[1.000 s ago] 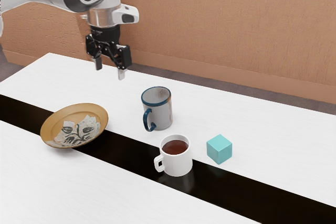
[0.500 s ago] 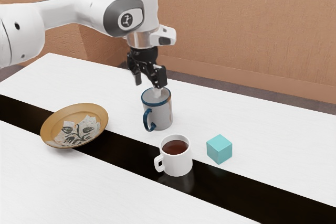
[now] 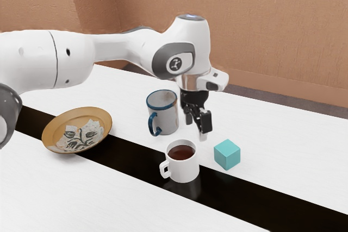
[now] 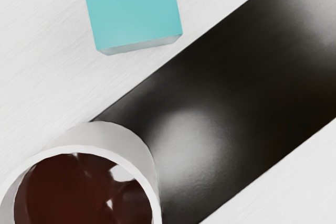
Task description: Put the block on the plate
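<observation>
OK, gripper (image 3: 196, 130) reads as released: fingers apart, nothing between them. Block (image 3: 227, 154) is sitting on the white tabletop (image 3: 283, 134), just beside the black strip (image 3: 272, 196) and near the white mug (image 3: 182, 164) with dark liquid in it. Plate (image 3: 77, 130) is well apart, toward the exterior view's left, past the mugs. Step in hand, I'd say: finish the approach and line up for the pick; task is at an early stage. Wrist view has both the block and the white mug's rim near the hand, so I'd shift sideways toward the block first, holding height until the fingers and palm are clear of that rim. Don't cut the corner diagonally; a clipped rim could spill the drink or shove the mug into the block. Blue-rimmed mug (image 3: 163, 113) is close to the hand too, so watch the trailing side. Once over the block, turn the wrist so the pads face two opposite flat sides, preferring the pair that keeps the outer finger off the white mug. Centre it, then go straight down, slow near the end, pads well down the faces but tips off the table. Close evenly; catching an edge or corner would likely twist it out. Plain cube, should grip fine if square. Lift straight up, confirm it's held, then get above both mug rims before heading for the plate
</observation>
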Robot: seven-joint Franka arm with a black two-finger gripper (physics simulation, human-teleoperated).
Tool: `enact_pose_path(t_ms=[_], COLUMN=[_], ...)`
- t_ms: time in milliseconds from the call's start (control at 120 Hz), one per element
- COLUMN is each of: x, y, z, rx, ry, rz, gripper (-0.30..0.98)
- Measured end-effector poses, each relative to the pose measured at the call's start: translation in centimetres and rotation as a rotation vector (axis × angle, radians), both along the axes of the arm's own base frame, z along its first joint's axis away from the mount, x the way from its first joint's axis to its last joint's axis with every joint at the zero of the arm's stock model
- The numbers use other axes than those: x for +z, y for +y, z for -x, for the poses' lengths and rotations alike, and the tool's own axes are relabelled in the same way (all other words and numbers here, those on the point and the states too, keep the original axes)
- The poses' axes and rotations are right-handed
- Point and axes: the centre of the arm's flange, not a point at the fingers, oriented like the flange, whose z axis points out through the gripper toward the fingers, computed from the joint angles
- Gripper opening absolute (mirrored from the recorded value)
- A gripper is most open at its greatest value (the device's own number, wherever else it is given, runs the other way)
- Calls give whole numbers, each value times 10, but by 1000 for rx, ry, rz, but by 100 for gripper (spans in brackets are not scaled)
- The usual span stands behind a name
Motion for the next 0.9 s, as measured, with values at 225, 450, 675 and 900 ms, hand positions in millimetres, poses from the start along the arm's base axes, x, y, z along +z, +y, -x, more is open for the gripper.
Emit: enact_pose_path(t_ms=[225, 450, 675, 900], x=[-33, -49, -67, -60], y=[-30, -53, -71, -43], z=[-6, -45, -48, -84], rx=[-106, -120, -103, -38], ry=[-53, -91, -71, -133], rz=[43, 101, 99, 62], gripper=[69, 69, 69, 69])
